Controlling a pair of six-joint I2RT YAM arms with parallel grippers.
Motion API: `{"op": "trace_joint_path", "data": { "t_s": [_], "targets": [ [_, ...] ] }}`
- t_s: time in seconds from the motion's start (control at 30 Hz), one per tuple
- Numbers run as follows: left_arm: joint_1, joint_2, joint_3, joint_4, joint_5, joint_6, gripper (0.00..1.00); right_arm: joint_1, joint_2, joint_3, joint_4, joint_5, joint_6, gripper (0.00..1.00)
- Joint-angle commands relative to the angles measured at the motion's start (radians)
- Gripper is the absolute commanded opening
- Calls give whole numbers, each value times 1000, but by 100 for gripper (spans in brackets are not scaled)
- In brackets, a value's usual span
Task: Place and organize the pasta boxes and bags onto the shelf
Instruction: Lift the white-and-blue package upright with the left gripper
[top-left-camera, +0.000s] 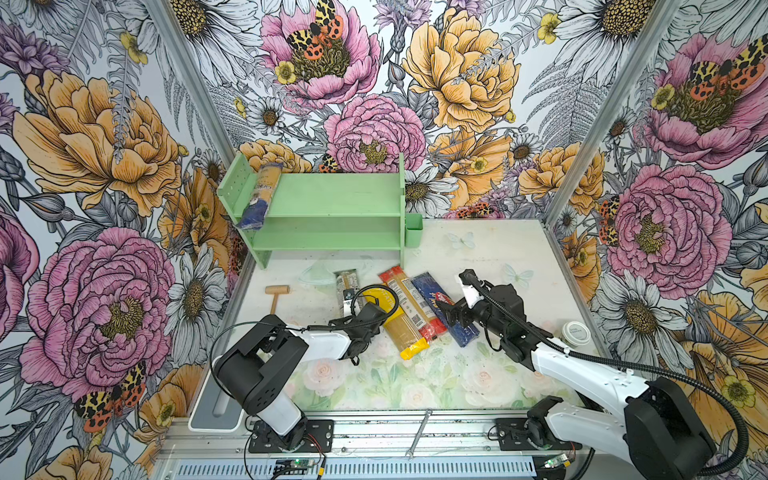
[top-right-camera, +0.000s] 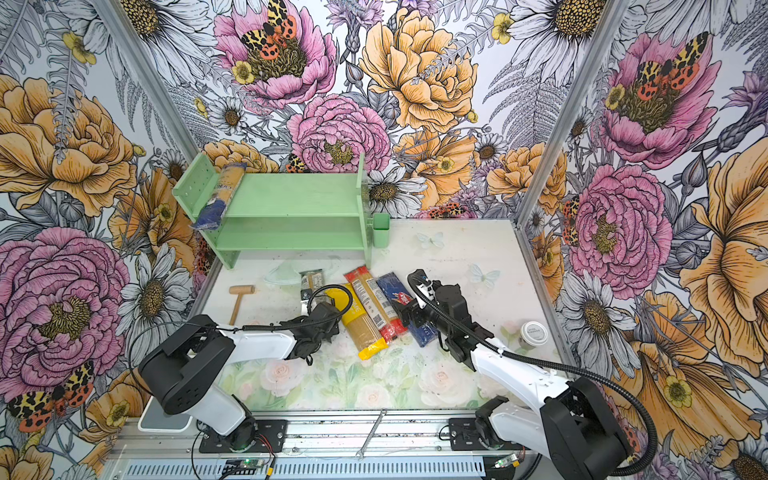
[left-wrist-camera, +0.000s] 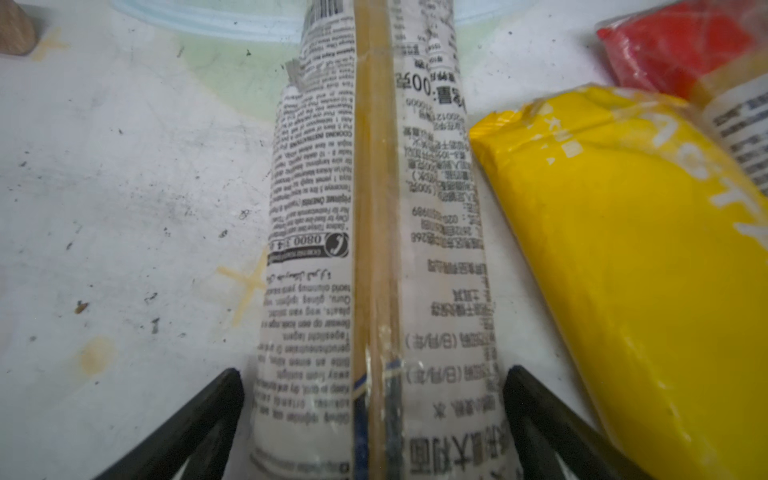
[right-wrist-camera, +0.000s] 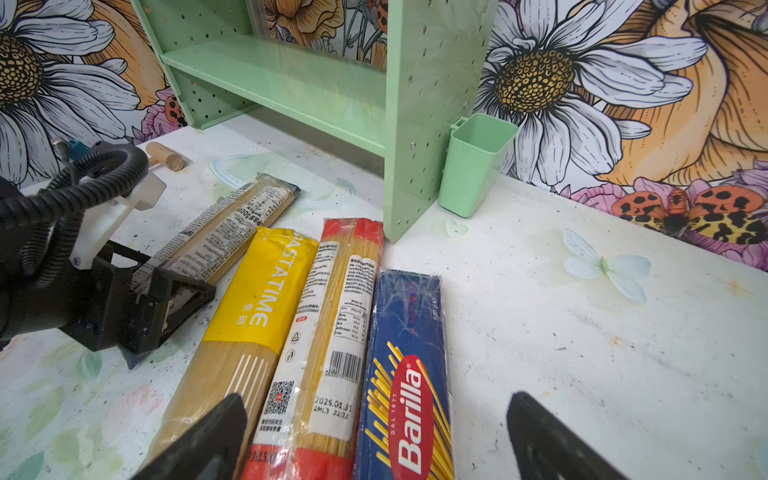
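Observation:
The mint-green shelf (top-left-camera: 328, 195) (top-right-camera: 291, 195) (right-wrist-camera: 291, 83) stands at the back left. A clear pasta bag with a dark blue end (top-left-camera: 259, 195) (top-right-camera: 218, 195) lies on the upper tier at its left end. Four packs lie side by side on the table: a clear printed bag (top-left-camera: 345, 286) (left-wrist-camera: 374, 208), a yellow bag (top-left-camera: 399, 324) (right-wrist-camera: 257, 299), a red-ended bag (top-left-camera: 411, 303) (right-wrist-camera: 332, 332) and a blue Barilla box (top-left-camera: 440, 307) (right-wrist-camera: 407, 374). My left gripper (left-wrist-camera: 374, 374) (right-wrist-camera: 178, 291) is open, one finger on each side of the printed bag. My right gripper (right-wrist-camera: 374, 399) (top-left-camera: 446, 313) hovers open over the red-ended bag and the Barilla box.
A small green cup (top-left-camera: 413, 235) hangs on the shelf's right side. A wooden mallet (top-left-camera: 276, 295) lies left of the packs. A white-lidded jar (top-left-camera: 575, 334) stands at the right wall. A wrench (top-left-camera: 417, 432) lies on the front rail, and a white tray (top-left-camera: 212, 411) sits front left.

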Motion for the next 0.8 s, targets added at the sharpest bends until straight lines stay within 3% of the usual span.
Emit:
{"op": "trace_joint_path", "data": {
  "t_s": [0.0, 0.37, 0.5, 0.77],
  "targets": [
    [7, 47, -4, -37, 50, 34, 97, -8, -24, -11, 13, 17, -3, 99],
    [-4, 54, -38, -16, 61, 0, 80, -8, -27, -9, 10, 20, -5, 99],
    [-3, 54, -40, -11, 60, 2, 66, -8, -26, -7, 9, 20, -3, 100],
    [0, 50, -42, -3, 77, 12, 28, -9, -20, -1, 10, 16, -3, 99]
  ]
}}
